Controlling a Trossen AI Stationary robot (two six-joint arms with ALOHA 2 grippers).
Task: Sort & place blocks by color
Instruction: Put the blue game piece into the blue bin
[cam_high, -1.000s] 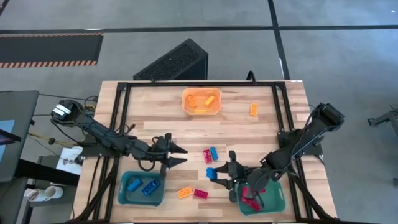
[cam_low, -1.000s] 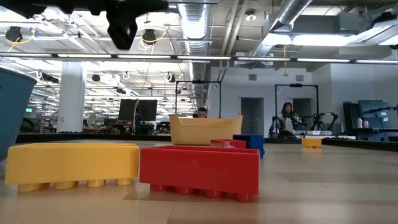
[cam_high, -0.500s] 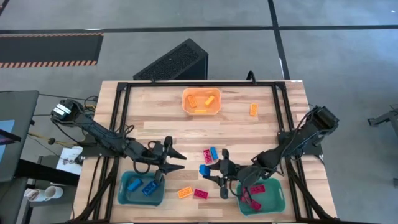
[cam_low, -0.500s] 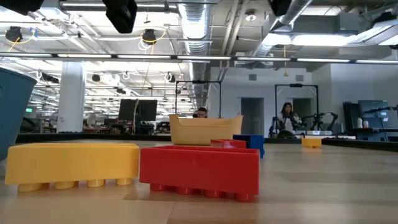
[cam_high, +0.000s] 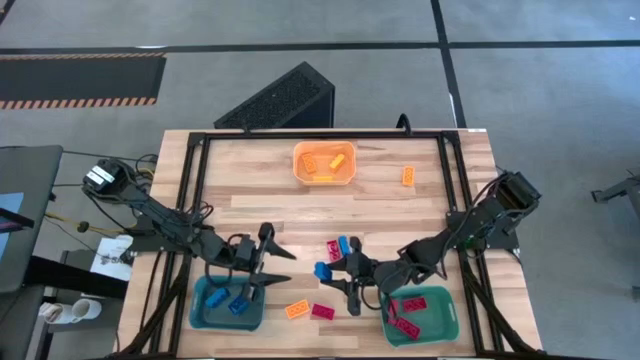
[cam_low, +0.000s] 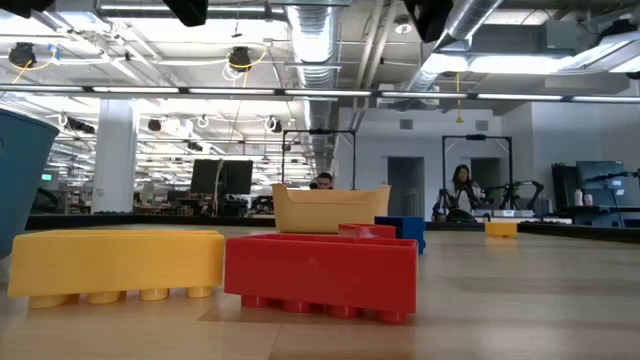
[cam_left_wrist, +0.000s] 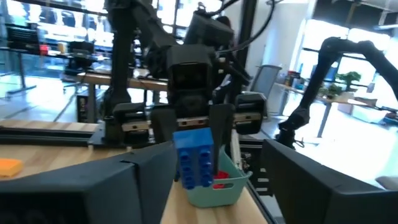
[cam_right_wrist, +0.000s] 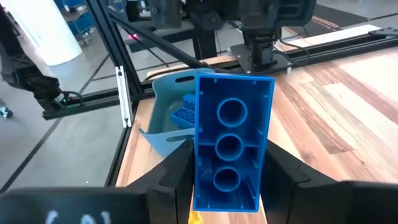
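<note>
My right gripper (cam_high: 335, 277) has its jaws pinching a blue block (cam_right_wrist: 231, 142) by its long sides; the right wrist view shows the hollow underside with three round sockets. My left gripper (cam_high: 277, 268) has its jaws spread apart and holds nothing.

I take the table (cam_high: 250, 170) as the landmark. At its near left corner stands the left teal bin (cam_high: 205, 312), holding blue blocks (cam_high: 238, 301). At its near right corner stands the right teal bin (cam_high: 447, 318), holding red blocks (cam_high: 410, 301). At the middle of its far edge stands the orange bin (cam_high: 324, 180), holding orange blocks (cam_high: 337, 160).

My left arm (cam_high: 160, 220) reaches from the table's left edge toward its middle, with the gripper over the inner edge of the left teal bin. My right arm (cam_high: 470, 232) reaches from the table's right edge toward its middle, with the gripper and its blue block above the near middle of the table. The two grippers face each other.

Loose blocks on the table: a yellow-orange block (cam_high: 297, 309) and a red block (cam_high: 323, 311), side by side between the two teal bins; a second red block (cam_high: 333, 250) and a second blue block (cam_high: 344, 245) near the table's middle; a lone orange block (cam_high: 407, 176) to the right of the orange bin.
</note>
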